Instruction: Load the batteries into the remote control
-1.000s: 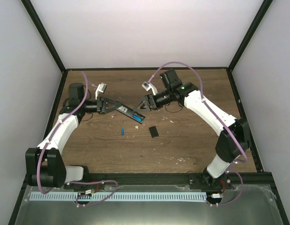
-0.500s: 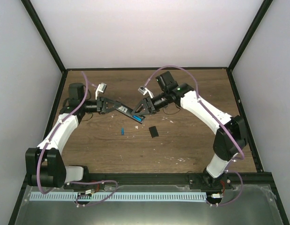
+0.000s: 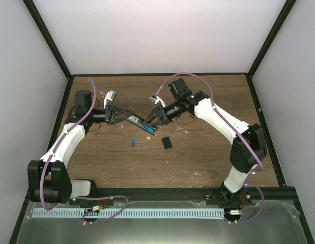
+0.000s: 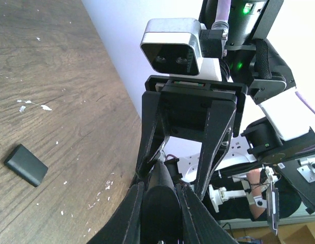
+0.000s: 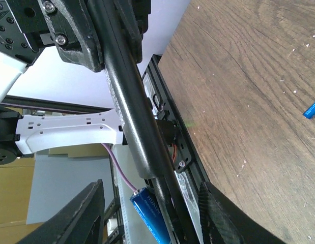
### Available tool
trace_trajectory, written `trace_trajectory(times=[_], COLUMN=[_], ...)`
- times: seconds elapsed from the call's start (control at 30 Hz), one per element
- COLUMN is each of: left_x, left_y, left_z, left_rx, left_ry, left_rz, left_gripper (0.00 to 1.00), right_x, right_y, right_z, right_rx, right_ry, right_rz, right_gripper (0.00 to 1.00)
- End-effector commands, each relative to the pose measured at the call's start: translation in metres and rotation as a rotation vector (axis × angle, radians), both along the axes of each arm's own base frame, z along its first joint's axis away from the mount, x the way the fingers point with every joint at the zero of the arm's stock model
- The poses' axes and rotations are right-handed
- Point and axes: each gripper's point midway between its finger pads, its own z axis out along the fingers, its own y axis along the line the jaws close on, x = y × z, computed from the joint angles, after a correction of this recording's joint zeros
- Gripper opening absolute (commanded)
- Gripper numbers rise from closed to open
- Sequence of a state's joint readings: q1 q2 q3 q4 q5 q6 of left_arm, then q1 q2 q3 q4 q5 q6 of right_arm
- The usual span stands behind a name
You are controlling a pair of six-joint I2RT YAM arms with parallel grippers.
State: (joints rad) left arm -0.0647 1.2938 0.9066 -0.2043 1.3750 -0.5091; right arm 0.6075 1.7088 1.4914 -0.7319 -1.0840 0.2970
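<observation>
Finding 1: the left claw is clamped on the slim, long black plastic remote control and holds it clear of the brown wooden counter. The bar's long axis runs straight out from this claw toward the right claw, which sits at the bar's far end, where the slot is.

Finding 2: the right claw's fingers are partly open and grip nothing. In my right wrist view, one small blue cylindrical battery lies between them, against the remote's end and roughly parallel to the bar. I cannot tell whether it is fully seated in the recess.

Finding 3: the second blue battery lies loose on the counter on the near side of both claws, about as close to one as to the other. A small squarish black cover piece lies flat on the right claw's side of it, apart from it.

Judgement: the left claw is committed as holder. The free right claw is the one I would send down and toward the near left for the loose battery.
</observation>
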Motion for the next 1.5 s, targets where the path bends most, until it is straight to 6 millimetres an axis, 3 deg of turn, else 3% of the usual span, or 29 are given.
trace_trajectory(times=[0.0, 1.47], left_x=[-0.004, -0.003], left_y=[-0.001, -0.001], left_z=[0.007, 0.005], left_rx=[-0.006, 0.004], left_ry=[-0.046, -0.046], left_rz=[-0.018, -0.011], left_gripper=[0.00, 0.00], right_x=[-0.003, -0.021], right_y=[0.006, 0.008], right_z=[0.011, -0.009], right_rx=[0.032, -0.003], right_ry=[0.006, -0.004], right_rz=[0.021, 0.052], right_gripper=[0.42, 0.23])
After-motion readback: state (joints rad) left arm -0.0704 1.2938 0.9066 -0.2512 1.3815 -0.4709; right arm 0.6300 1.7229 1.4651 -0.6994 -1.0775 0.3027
